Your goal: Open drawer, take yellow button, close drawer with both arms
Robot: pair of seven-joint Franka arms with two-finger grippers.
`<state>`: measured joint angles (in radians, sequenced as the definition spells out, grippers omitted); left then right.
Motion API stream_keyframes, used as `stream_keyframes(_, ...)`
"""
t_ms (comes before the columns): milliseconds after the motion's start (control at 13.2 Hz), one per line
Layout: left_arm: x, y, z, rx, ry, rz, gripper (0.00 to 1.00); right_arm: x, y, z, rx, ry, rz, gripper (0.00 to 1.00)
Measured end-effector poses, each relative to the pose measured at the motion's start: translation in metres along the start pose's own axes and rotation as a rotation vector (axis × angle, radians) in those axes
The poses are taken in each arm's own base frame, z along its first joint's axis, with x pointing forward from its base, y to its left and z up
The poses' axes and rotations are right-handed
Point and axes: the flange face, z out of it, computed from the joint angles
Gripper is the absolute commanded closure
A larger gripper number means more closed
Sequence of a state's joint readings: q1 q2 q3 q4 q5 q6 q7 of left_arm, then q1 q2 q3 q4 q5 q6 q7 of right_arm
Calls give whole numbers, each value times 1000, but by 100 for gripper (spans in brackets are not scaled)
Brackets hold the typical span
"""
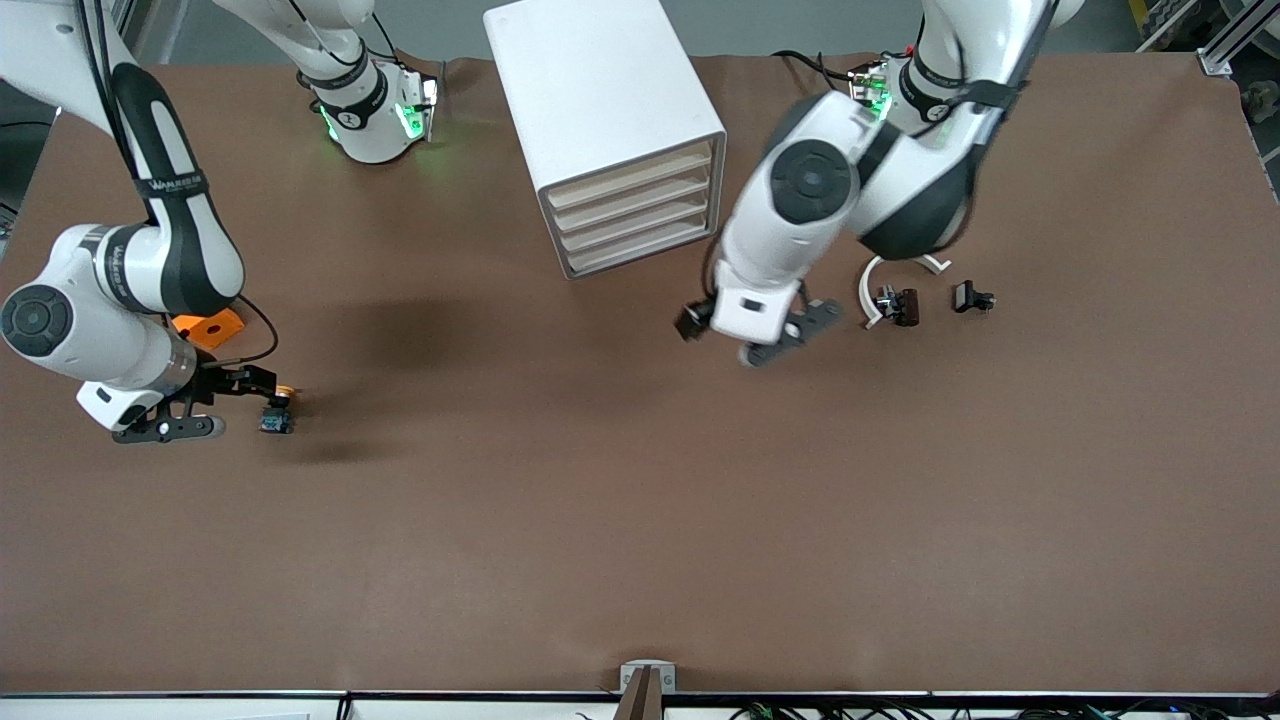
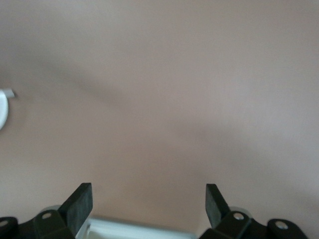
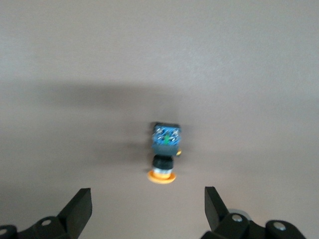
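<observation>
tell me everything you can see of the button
The button is a tiny push-button switch: round yellow-orange cap, short black body, bluish base. It lies on its side on the brown table at the right arm's end, just off the open right gripper, whose fingers do not touch it.

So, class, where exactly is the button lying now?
The button lies on the table toward the right arm's end, just off the open right gripper, nearer the front camera than the orange block.
</observation>
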<state>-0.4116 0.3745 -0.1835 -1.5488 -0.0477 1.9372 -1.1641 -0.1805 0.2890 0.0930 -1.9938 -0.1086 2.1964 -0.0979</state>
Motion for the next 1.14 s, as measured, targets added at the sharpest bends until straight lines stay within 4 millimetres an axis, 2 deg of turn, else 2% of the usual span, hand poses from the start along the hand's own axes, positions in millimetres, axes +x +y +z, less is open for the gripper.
stream_keyframes(228, 82, -36, -27, -3, 90, -11, 0, -10, -28, -41, -16, -13, -4, 0)
stream_keyframes(303, 105, -49, -37, -6, 113, -16, 0, -14, -34, -55, -21, -13, -6, 0)
stream_keyframes(531, 163, -97, -84, -41, 179, -65, 0, -27, -45, -94, -34, -2, -17, 0)
stream_keyframes(607, 173, -111, -99, -42, 190, -50, 0, -30, -50, -107, -38, 7, -21, 0)
stream_keyframes(759, 178, -130, -120, -4, 176, -4, 0, -33, -66, -135, -46, 5, -22, 0)
stream_keyframes(986, 191, -150, -134, 33, 164, 65, 0, -37, -98, -185, -58, -16, -2, 0)
stream_keyframes(1138, 203, -168, -141, 57, 146, 114, 0, -37, -112, -213, -61, 4, -2, 0)
